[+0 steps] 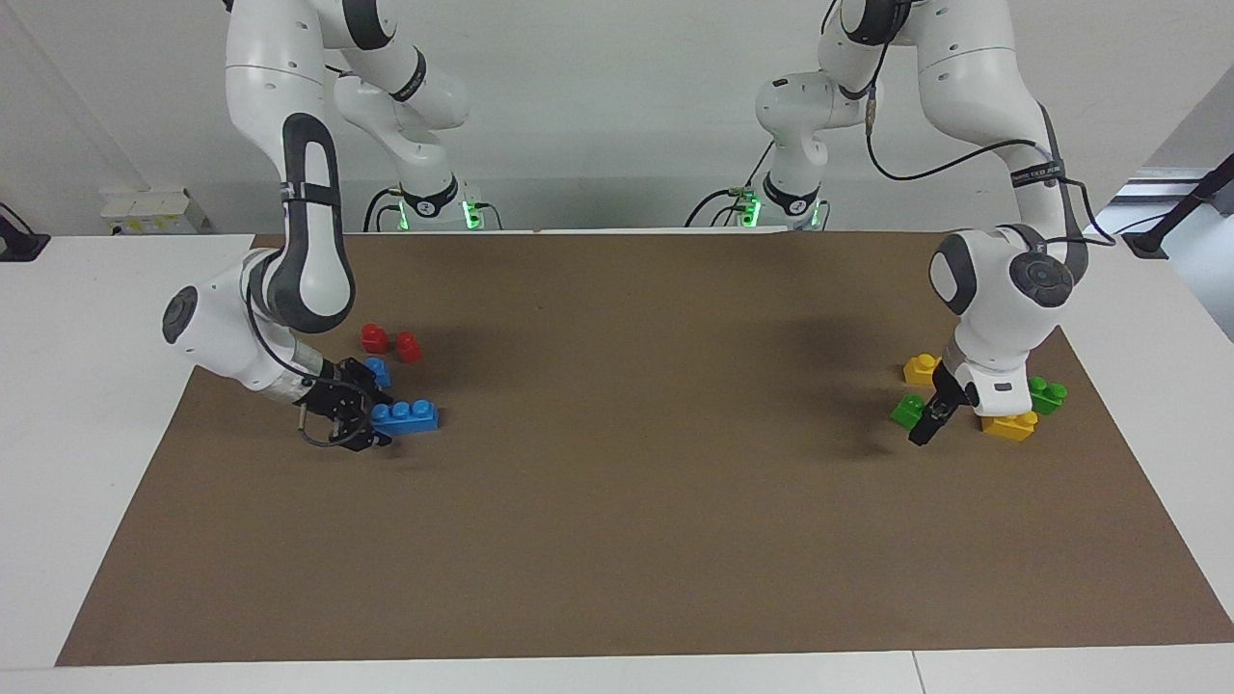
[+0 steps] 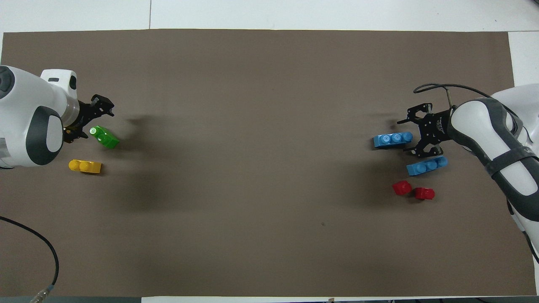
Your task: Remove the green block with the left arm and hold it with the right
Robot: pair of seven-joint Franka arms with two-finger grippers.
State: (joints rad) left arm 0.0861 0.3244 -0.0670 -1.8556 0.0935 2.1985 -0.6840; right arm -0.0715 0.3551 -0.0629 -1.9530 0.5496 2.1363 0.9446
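A small green block (image 1: 906, 410) (image 2: 104, 137) lies loose on the brown mat at the left arm's end of the table. My left gripper (image 1: 927, 422) (image 2: 93, 120) hangs open just beside it and holds nothing. A second green block (image 1: 1046, 393) sits against a yellow brick (image 1: 1009, 424) under the left arm, and the overhead view does not show it. At the right arm's end, my right gripper (image 1: 371, 420) (image 2: 407, 134) is low on the mat. It is open, with its fingers on either side of the end of a blue brick (image 1: 405, 416) (image 2: 392, 139).
Another yellow brick (image 1: 919, 367) (image 2: 85, 166) lies nearer to the robots than the loose green block. A second blue brick (image 2: 426, 165) and two red pieces (image 2: 402, 187) (image 2: 424, 193) lie nearer to the robots than the right gripper. A cable (image 2: 38, 246) lies by the left arm's base.
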